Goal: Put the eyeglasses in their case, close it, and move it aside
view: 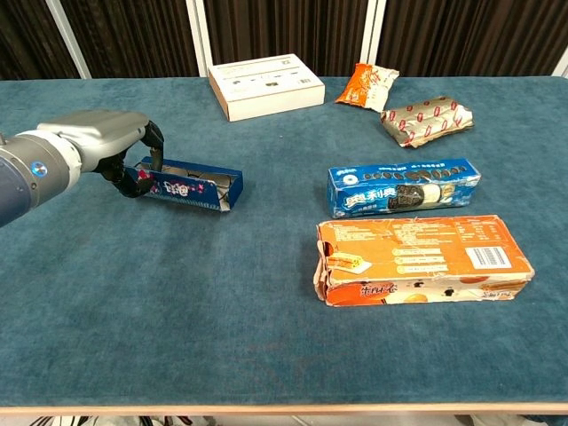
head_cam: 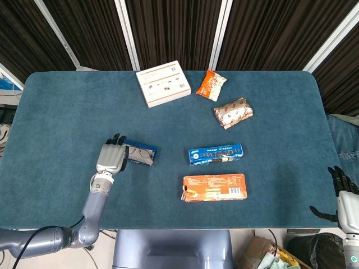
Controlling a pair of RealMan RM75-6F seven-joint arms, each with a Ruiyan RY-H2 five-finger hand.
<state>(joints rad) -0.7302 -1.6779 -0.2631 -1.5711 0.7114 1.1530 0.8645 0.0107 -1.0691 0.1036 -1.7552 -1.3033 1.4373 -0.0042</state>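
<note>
The left hand (view: pixel 106 146) curls its fingers around one end of the open blue rectangular glasses case (view: pixel 188 185), left of the blue table's (view: pixel 177 337) middle. The right hand (head_cam: pixel 346 203) hangs off the right edge, fingers spread, holding nothing.

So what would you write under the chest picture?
Left hand holds blue glasses case beside snack boxes.

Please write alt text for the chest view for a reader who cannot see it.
The left robot hand grips one end of an open blue case on a teal table. To its right lie a blue cookie box and an orange box; a white box and two snack packets sit farther back.
</note>
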